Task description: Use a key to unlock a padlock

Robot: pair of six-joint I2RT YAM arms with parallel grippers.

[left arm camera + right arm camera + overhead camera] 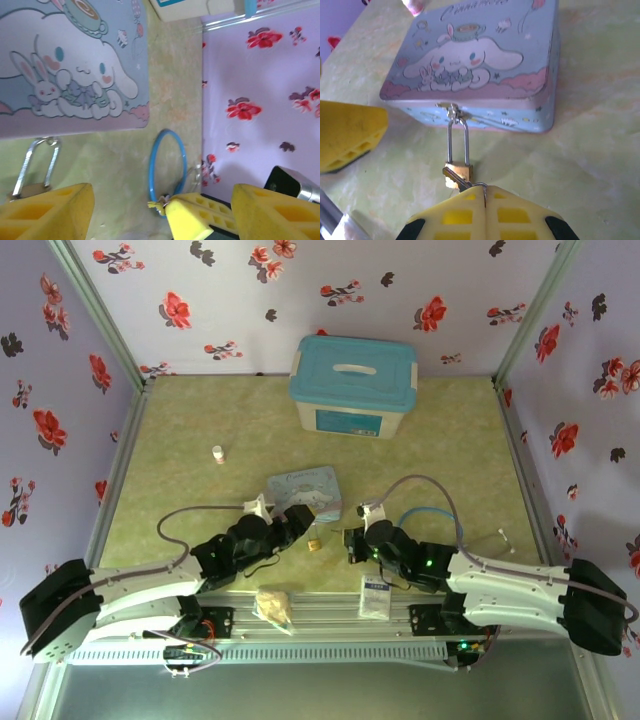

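Along the left edge, the mottled green surface (190,420) is lying mostly bare. A small white bottle (218,453) is standing alone there, with free room all around it.

Moving right, the left gripper (296,523) is hovering at the near edge of the pastel cartoon tin (303,490). Its jaws are standing released and wide, grasping nothing. In its wrist view, one yellow finger (47,212) is showing just beside the padlock (31,189); they are not touching.

The padlock is lying on the surface just in front of the tin's near wall, with its silver shackle passing through the tin's hasp (451,109). The key (456,180) is held in the air, clear of the brass body. The right gripper (485,200) is reaching in from the near side with its jaws clenched on the key's head, and a thin wire ring (480,186) is showing at the fingertips. The room between the two grippers is looking tight, with the padlock lying in it.

Well behind the tin, a white box with a teal lid (353,385) is sitting near the back wall. At the near edge, a crumpled tan wrapper (274,605) and a white packet (376,597) are resting by the rail. Further right, open surface is running to the right wall. Purple walls (240,300) printed with red flowers are enclosing three sides.
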